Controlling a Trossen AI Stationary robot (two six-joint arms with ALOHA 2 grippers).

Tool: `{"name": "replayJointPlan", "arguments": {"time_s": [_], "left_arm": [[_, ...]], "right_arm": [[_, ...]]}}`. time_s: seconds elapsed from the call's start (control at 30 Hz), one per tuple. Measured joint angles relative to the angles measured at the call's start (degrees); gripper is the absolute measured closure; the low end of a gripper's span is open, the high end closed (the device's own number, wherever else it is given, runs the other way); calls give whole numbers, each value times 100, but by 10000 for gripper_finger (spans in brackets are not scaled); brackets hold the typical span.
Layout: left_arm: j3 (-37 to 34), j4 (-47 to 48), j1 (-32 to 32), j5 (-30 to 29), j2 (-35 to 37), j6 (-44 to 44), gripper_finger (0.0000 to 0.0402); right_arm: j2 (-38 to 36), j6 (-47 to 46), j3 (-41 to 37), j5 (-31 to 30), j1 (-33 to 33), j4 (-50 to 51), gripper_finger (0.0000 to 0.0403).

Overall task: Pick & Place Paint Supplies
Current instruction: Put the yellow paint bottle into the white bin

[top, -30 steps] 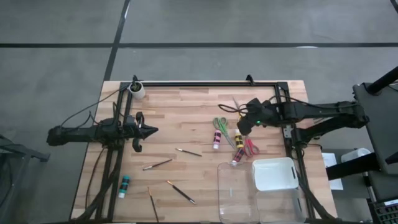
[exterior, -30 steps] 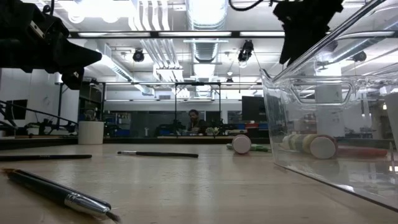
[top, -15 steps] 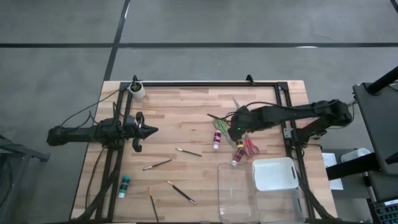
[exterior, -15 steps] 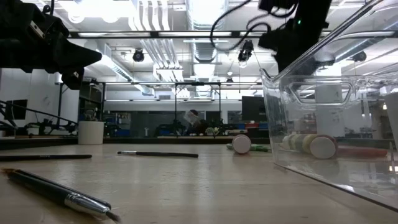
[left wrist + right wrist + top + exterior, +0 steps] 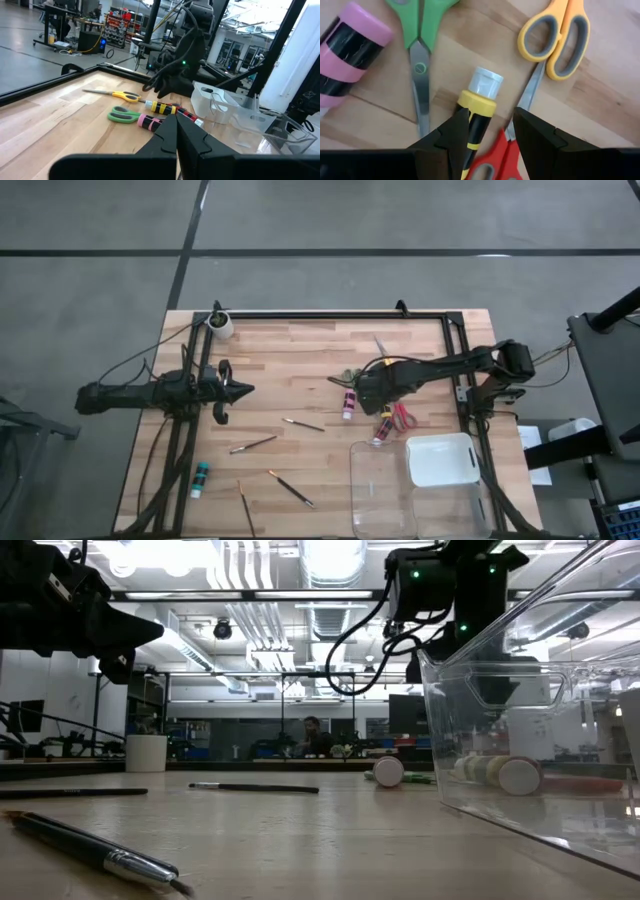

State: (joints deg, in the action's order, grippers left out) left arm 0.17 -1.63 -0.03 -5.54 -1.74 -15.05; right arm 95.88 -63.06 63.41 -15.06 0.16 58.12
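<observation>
While the half-open right hand (image 5: 489,131) straddles it ungripped, the yellow bottle (image 5: 476,111) points its cap away.

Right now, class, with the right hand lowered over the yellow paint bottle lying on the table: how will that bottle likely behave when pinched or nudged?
The yellow paint bottle lies on its side and looks round, so a nudge would probably roll it toward the green scissors. Its smooth label may slip between the right hand's open fingers. It seems rigid and light.

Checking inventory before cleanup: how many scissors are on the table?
3, all clustered below the right gripper: green scissors, yellow scissors, and red scissors partly hidden by its fingers.
</observation>
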Motion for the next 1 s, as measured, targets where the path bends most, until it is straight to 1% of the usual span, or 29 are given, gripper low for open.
{"name": "replayJointPlan", "arguments": {"time_s": [0.1,0.17,0.37,0.5,0.57,0.7,0.87,1.0], "left_arm": [[2,1,-1,0,0,0,401],[0,0,0,0,0,0,401],[0,1,-2,0,0,0,401],[0,0,-2,0,0,0,401],[2,1,-1,0,0,0,401],[1,1,-2,0,0,0,401],[2,2,-1,0,0,0,401],[2,1,0,0,0,0,401]], "right_arm": [[31,-310,-14,-107,1,-18,242],[18,-414,-32,-158,-2,-71,225],[-12,-302,-83,-158,-2,-214,160],[-12,-302,-173,-160,-4,-222,136],[-10,-302,-228,-179,-6,-320,132],[-10,-299,-438,-438,-4,-733,131],[-10,-307,-619,-429,-2,-914,131],[-10,-556,-718,-406,1,-983,131]]}}
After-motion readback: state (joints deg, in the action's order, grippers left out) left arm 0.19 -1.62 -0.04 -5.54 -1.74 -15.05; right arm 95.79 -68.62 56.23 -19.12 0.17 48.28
